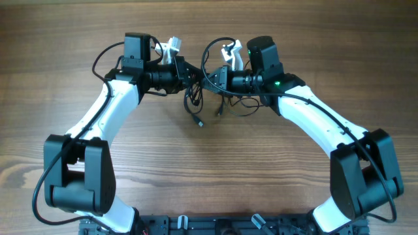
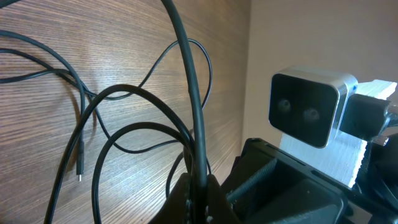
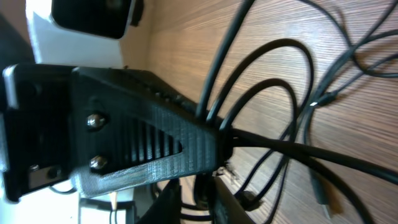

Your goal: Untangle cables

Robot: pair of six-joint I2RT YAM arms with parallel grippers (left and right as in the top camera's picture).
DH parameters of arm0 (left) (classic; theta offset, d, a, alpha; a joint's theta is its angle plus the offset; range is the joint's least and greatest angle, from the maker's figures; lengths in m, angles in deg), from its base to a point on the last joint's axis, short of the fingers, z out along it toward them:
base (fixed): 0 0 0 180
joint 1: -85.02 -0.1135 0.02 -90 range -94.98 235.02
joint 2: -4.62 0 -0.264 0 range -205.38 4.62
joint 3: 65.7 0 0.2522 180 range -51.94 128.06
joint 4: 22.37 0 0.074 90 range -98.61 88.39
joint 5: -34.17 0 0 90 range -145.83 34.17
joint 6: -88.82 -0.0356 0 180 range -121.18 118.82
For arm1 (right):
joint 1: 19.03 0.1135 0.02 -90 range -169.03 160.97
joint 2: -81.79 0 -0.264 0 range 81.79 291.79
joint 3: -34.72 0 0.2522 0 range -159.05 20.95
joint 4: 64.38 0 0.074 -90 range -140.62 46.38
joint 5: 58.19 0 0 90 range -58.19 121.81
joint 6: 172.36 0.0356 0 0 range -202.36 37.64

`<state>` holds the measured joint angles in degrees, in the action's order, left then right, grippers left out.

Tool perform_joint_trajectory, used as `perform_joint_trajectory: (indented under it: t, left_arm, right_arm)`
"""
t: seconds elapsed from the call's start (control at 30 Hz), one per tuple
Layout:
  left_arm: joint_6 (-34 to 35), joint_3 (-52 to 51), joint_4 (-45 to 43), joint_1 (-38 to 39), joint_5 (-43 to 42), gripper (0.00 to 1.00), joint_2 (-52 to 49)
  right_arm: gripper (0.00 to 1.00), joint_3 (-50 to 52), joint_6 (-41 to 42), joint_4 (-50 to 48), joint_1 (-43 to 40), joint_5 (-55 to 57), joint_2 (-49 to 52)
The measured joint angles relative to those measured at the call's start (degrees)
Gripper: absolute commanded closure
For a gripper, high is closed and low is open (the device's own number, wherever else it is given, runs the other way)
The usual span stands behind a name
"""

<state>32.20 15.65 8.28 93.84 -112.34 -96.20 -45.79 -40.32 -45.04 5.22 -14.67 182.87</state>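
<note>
The thin black cables (image 1: 193, 99) hang in a tangle between my two grippers at the table's far middle. Loops trail down onto the wood, with small plug ends (image 1: 200, 123). My left gripper (image 1: 193, 77) is shut on a cable strand; in the left wrist view the cable (image 2: 194, 93) rises straight from the closed fingertips (image 2: 199, 199). My right gripper (image 1: 209, 79) faces it almost tip to tip. In the right wrist view its fingers (image 3: 202, 199) are closing on a strand, and the cable bundle (image 3: 292, 148) runs off to the right. Loose plugs lie on the wood (image 2: 79, 171) (image 3: 320, 190).
The left gripper's black finger (image 3: 174, 143) fills the middle of the right wrist view. The right arm's camera (image 2: 305, 112) and gripper body (image 2: 280, 180) crowd the right of the left wrist view. The table is bare wood (image 1: 209, 170). Thicker arm cables loop near both wrists.
</note>
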Motion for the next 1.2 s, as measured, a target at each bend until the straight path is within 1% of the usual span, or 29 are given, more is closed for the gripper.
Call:
perform_joint_trajectory:
  t: [0.1,0.17,0.27,0.37,0.47,0.53,0.6,0.7,0.73,0.77,0.8,0.83,0.87,0.9,0.97,1.13,1.17,1.2]
  left_arm:
    - [0.0,0.0,0.1,0.3,1.0,0.96,0.0]
    - [0.0,0.0,0.3,0.5,1.7,0.96,0.0]
    - [0.0,0.0,0.5,0.6,2.3,0.96,0.0]
    - [-0.5,-0.1,0.9,0.6,2.8,0.96,0.0]
    - [-4.9,-0.2,3.1,0.7,3.2,0.96,0.0]
    - [-9.3,-0.2,5.9,0.7,3.8,0.95,0.0]
    - [-12.8,-0.1,8.9,0.9,5.4,0.89,0.0]
    - [-17.6,0.0,14.6,1.2,11.3,0.71,0.0]
    - [-19.6,0.0,15.8,1.1,13.0,0.70,0.1]
    - [-20.7,0.0,16.9,1.0,15.5,0.69,0.1]
    - [-21.1,0.0,17.2,0.9,16.5,0.64,0.1]
    - [-21.8,0.0,17.8,0.9,17.6,0.58,0.1]
    - [-22.1,0.0,17.8,0.9,18.0,0.48,0.1]
    - [-22.4,0.0,17.9,0.9,18.2,0.41,0.1]
    - [-22.9,0.0,18.2,0.9,18.5,0.36,0.1]
    - [-28.0,0.0,21.2,0.9,14.4,0.39,0.1]
    - [-28.4,0.0,21.4,0.9,14.1,0.50,0.1]
    - [-28.7,0.0,21.6,0.9,13.9,0.57,0.1]
  right_arm:
    - [0.91,0.0,0.1,1.5,0.1,1.9,0.0]
    - [0.96,0.0,0.2,2.2,0.2,2.8,0.0]
    - [0.96,-0.1,0.2,2.9,0.3,3.3,0.0]
    - [0.96,-0.3,-1.9,4.6,0.4,4.7,0.0]
    - [0.96,-0.4,-6.6,7.3,0.5,6.2,0.0]
    - [0.96,-0.4,-9.3,9.0,0.7,6.7,0.0]
    - [0.96,-0.3,-11.4,11.0,0.9,7.6,0.0]
    - [0.96,-0.3,-13.5,13.0,0.6,9.6,0.0]
    - [0.96,-0.3,-13.9,13.9,-0.3,10.3,0.0]
    - [0.96,-0.3,-13.9,14.2,-0.9,10.7,0.0]
    - [0.96,-0.3,-14.1,14.8,-1.5,11.0,0.0]
    - [0.96,-0.3,-14.3,15.0,-1.7,11.2,0.0]
    - [0.96,-0.3,-14.3,15.0,-1.7,11.2,0.0]
    - [0.96,-0.3,-14.2,15.0,-1.7,11.2,0.0]
    - [0.96,-0.3,-13.9,14.8,-1.7,11.2,0.0]
    - [0.96,-0.3,-12.1,12.0,-1.7,11.2,0.0]
    - [0.96,-0.3,-11.6,11.5,-1.7,11.2,0.0]
    - [0.96,-0.3,-10.8,10.7,-1.7,11.2,0.0]
